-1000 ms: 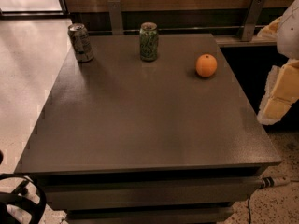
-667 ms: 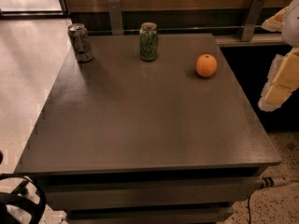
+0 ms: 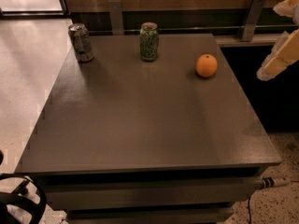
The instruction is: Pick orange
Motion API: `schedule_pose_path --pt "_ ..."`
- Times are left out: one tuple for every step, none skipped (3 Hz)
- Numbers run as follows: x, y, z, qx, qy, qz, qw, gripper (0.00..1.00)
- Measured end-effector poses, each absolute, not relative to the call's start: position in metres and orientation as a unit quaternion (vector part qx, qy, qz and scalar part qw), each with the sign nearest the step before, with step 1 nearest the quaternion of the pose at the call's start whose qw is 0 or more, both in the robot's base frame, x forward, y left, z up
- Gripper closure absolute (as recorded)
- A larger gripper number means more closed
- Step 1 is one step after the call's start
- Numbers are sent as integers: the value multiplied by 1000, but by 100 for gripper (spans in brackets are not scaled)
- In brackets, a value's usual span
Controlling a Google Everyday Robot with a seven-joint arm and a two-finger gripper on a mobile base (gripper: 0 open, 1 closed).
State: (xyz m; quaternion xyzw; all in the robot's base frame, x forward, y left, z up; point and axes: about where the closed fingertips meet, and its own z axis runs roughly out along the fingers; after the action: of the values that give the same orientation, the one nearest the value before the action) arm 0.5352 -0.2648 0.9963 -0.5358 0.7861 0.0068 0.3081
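Note:
The orange [image 3: 206, 65] is a small round bright-orange fruit. It rests on the dark grey table [image 3: 140, 120] near the far right corner. My gripper [image 3: 286, 31] hangs at the right edge of the camera view, beyond the table's right side and to the right of the orange. It is partly cut off by the frame. Its two pale fingers [image 3: 278, 57] stand apart with nothing between them. It does not touch the orange.
A green can [image 3: 149, 41] stands upright at the far middle of the table, left of the orange. A silver can [image 3: 81, 42] stands at the far left corner. A wooden wall with metal brackets runs behind the table. A cable lies on the floor at lower right.
My gripper has moved toward the back, staying at about the same height. The orange and both cans have not moved.

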Motion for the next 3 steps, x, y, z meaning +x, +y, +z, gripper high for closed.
schedule_pose_path --pt "558 -278 978 -489 802 38 340 0" --pt "572 -285 954 -452 818 61 352 0" --pt "573 -285 953 -451 818 61 353 0"
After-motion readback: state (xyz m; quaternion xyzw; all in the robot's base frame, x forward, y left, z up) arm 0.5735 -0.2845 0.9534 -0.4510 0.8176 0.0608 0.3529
